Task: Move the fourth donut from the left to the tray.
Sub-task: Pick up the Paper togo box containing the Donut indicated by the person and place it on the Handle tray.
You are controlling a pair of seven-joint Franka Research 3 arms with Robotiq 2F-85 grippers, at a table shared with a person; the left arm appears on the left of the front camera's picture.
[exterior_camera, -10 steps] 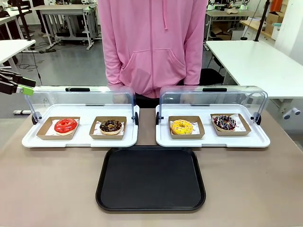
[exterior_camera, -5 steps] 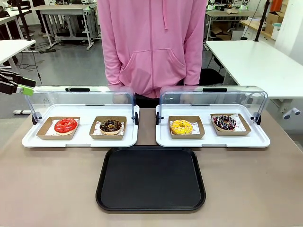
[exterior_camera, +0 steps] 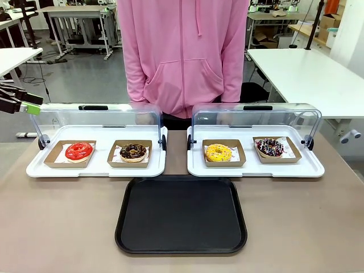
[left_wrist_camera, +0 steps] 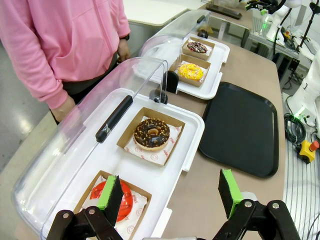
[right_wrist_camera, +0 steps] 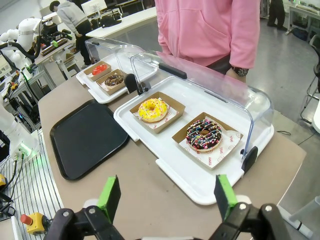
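Red print marks the white paper [right_wrist_camera: 220, 156] under the fourth donut [exterior_camera: 269, 147] [right_wrist_camera: 203, 135] [left_wrist_camera: 197, 47], but it is too small to read. The fourth donut lies flat with its hole facing up in a brown cardboard holder [exterior_camera: 277, 157]. The holder's long side runs parallel to the far rim of the tray [exterior_camera: 181, 215] [right_wrist_camera: 86, 137] [left_wrist_camera: 241, 127]. It sits in a white tray [exterior_camera: 256, 169] just beyond the tray's far right corner, with the yellow donut [exterior_camera: 218, 152] beside it on the side nearer the tray's middle. A clear lid [exterior_camera: 256, 116] stands raised behind both. The tray is bare and lies crosswise on the tabletop [exterior_camera: 62, 222]. Beyond its far rim stands a person [exterior_camera: 183, 51] in a pink hoodie. The left claw [exterior_camera: 23, 105] [left_wrist_camera: 170, 191] is held high, well off past the tray's left side; its fingers are spread wide and grip nothing. The right claw [right_wrist_camera: 167, 196] hangs over the tabletop off the tray's right side, also spread wide with nothing between its green pads [right_wrist_camera: 109, 196]. Nothing differs from a second ago: the donuts, the lids, the tray and the left claw all keep their places.
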